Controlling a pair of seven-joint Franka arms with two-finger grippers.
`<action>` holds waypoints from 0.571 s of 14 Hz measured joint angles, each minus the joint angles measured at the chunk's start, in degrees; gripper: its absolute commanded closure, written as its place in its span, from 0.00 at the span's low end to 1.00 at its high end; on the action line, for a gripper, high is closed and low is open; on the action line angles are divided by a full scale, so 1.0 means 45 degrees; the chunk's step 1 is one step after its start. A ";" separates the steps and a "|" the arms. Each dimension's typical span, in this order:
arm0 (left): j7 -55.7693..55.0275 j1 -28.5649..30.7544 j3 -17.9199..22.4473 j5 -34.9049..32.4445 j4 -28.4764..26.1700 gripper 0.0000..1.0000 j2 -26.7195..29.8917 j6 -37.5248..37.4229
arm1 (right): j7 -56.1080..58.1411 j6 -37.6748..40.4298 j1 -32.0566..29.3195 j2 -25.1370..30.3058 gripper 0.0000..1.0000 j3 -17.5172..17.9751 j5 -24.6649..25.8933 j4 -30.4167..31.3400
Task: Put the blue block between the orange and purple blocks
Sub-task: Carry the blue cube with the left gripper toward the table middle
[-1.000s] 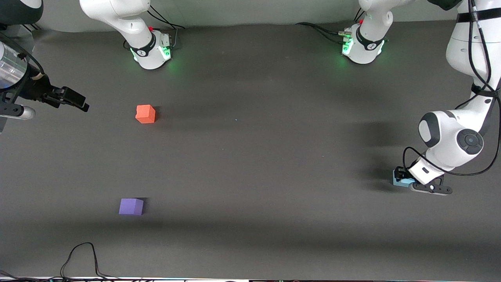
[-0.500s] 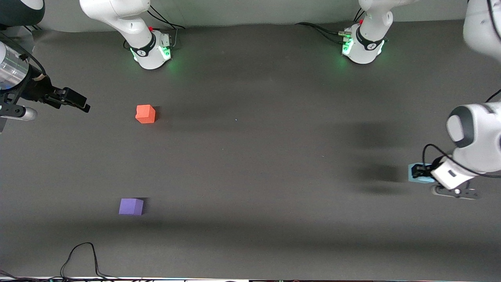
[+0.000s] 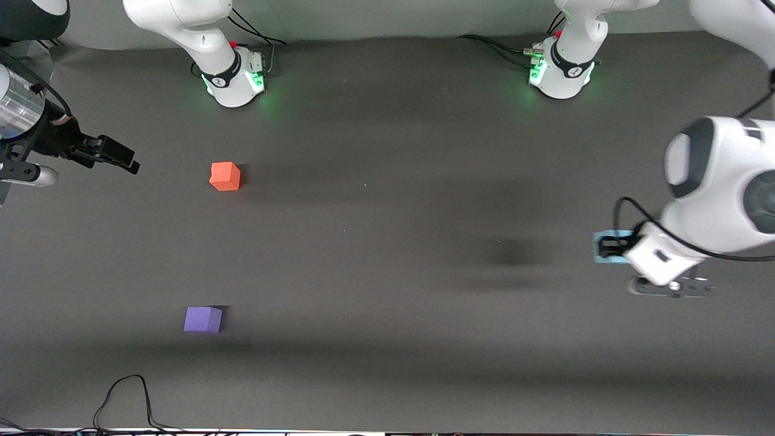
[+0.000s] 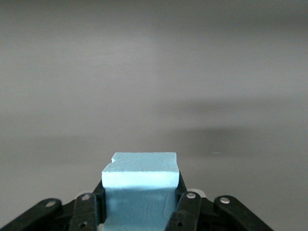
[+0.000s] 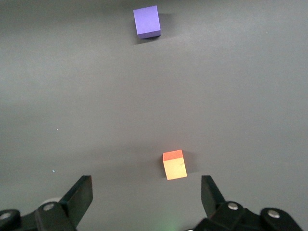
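My left gripper [image 3: 613, 247] is shut on the light blue block [image 3: 600, 249] and holds it up in the air over the left arm's end of the table; in the left wrist view the block [image 4: 140, 187] sits squeezed between the fingers [image 4: 187, 204]. The orange block [image 3: 225, 176] rests on the table toward the right arm's end. The purple block [image 3: 203, 319] lies nearer the front camera than the orange one, with bare table between them. My right gripper [image 3: 115, 158] is open and empty, held in the air at the right arm's end; its wrist view shows the orange block [image 5: 174, 164] and the purple block [image 5: 147, 21].
A dark grey mat [image 3: 387, 272] covers the table. A black cable [image 3: 124, 393] loops on it near the front edge, nearer the camera than the purple block. The two arm bases [image 3: 233, 75] stand along the edge farthest from the camera.
My left gripper has risen off the table with the blue block in it and shifted toward the middle; its shadow on the mat has moved away from it. The right arm has not moved.
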State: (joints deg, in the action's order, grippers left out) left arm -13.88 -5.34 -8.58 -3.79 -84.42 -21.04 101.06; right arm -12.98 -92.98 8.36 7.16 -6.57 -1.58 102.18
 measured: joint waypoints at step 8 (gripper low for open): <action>-0.7738 -0.6389 -0.0198 -0.0026 0.2174 0.60 -0.2220 0.0545 | 0.0000 -0.0315 -0.0015 0.0001 0.00 -0.0029 0.0000 -0.0011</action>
State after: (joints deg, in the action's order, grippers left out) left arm -48.70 -34.09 -9.47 -3.91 -74.63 -31.03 103.51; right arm -12.98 -94.40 8.29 7.17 -6.70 -1.58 102.14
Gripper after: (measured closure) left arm 0.471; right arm 0.000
